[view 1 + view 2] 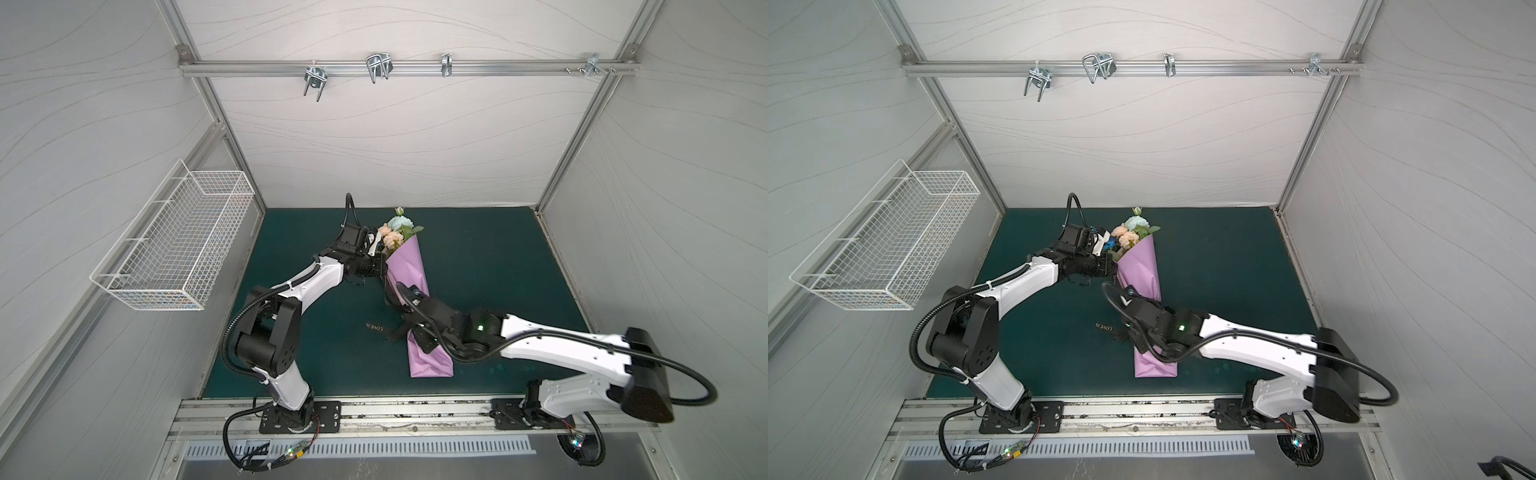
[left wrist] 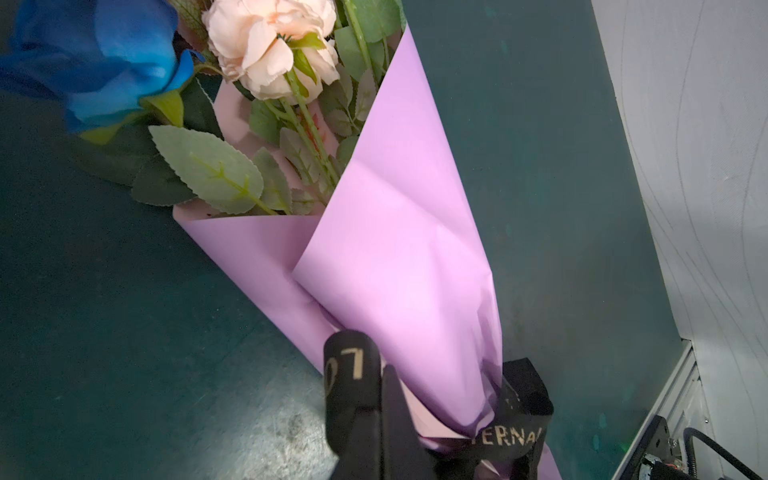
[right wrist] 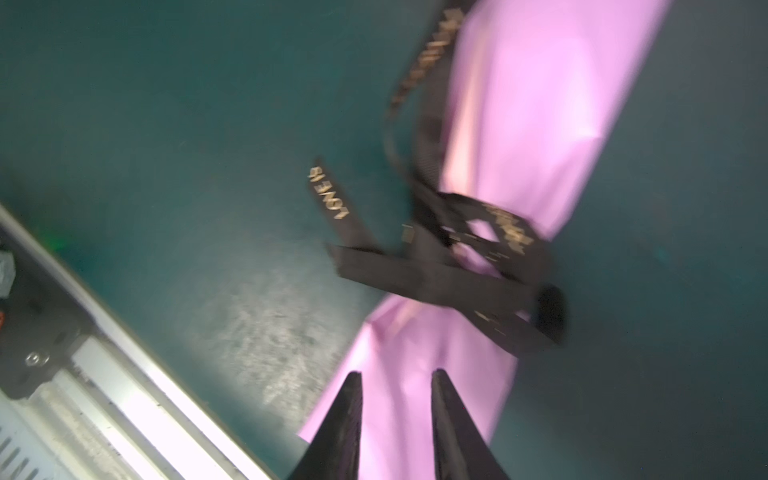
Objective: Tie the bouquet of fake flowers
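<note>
The bouquet of fake flowers (image 1: pixel 398 232) (image 1: pixel 1130 233) lies on the green mat, its stems wrapped in a lilac paper cone (image 1: pixel 409 270) (image 2: pixel 395 249). A peach rose (image 2: pixel 270 45) and a blue rose (image 2: pixel 104 54) show at the cone's mouth. A black ribbon with gold lettering (image 3: pixel 490 286) (image 2: pixel 519 436) is looped round the cone's narrow part, with one end (image 1: pixel 374 327) lying flat on the mat. My left gripper (image 1: pixel 381 270) (image 2: pixel 376 370) is shut on the ribbon's other end beside the cone. My right gripper (image 1: pixel 417 332) (image 3: pixel 395 374) hangs open over the cone's lower end, holding nothing.
A white wire basket (image 1: pixel 174 249) hangs on the left wall. Metal hooks (image 1: pixel 378 68) sit on the back rail, high up. An aluminium rail (image 1: pixel 395 411) runs along the mat's front edge, where both arm bases are mounted. Bare green mat (image 1: pixel 498 270) lies right of the bouquet.
</note>
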